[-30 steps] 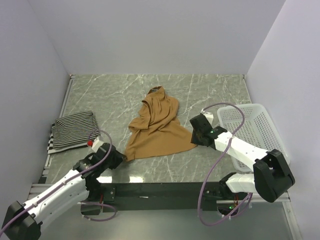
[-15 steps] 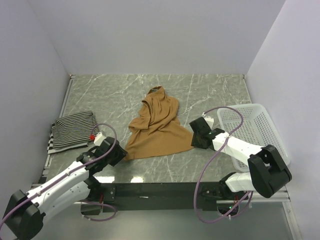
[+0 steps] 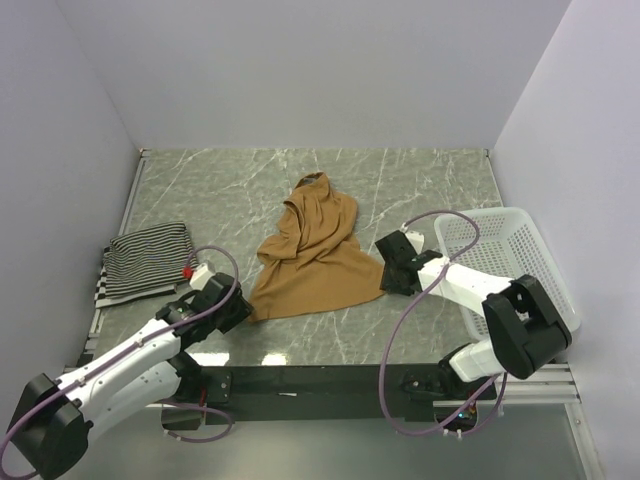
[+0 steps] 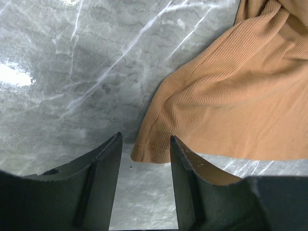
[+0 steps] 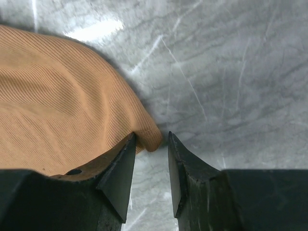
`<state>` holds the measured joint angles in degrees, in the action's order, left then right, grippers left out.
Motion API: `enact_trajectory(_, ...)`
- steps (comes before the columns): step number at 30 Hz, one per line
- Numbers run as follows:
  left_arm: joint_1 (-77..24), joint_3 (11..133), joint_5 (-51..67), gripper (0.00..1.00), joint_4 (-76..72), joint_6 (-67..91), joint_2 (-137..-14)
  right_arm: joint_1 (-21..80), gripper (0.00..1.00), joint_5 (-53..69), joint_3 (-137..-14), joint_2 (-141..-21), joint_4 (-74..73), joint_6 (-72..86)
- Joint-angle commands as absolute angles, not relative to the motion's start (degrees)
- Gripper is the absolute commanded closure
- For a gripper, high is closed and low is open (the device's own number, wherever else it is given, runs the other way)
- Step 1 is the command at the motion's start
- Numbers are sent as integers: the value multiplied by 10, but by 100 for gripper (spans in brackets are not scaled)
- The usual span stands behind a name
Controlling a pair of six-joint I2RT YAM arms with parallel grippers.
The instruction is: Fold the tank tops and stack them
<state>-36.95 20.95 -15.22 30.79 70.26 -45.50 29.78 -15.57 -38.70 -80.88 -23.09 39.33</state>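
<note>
As the tan top (image 3: pixel 318 255) is lying rumpled in the middle of the table (image 3: pixel 430 190), you are holding the left gripper (image 4: pixel 144 144) and right gripper (image 5: pixel 151 142), both released, at its near hem corners, probably the best holds for such limp, light cloth.

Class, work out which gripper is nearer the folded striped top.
Left. The left gripper sits close to the striped top's right side, at the tan top's corner; the right gripper lies beyond the tan top, beside the white basket.
</note>
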Motion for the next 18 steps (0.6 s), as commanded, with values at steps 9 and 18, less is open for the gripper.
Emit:
enact_trajectory(9, -370, 208, -135, 58, 265, 669, -480, 293, 60, -158, -422, -838, -224, 393)
enact_trajectory(18, -371, 196, -123, 59, 238, 652, -530, 287, 64, -149, -437, -855, -225, 391)
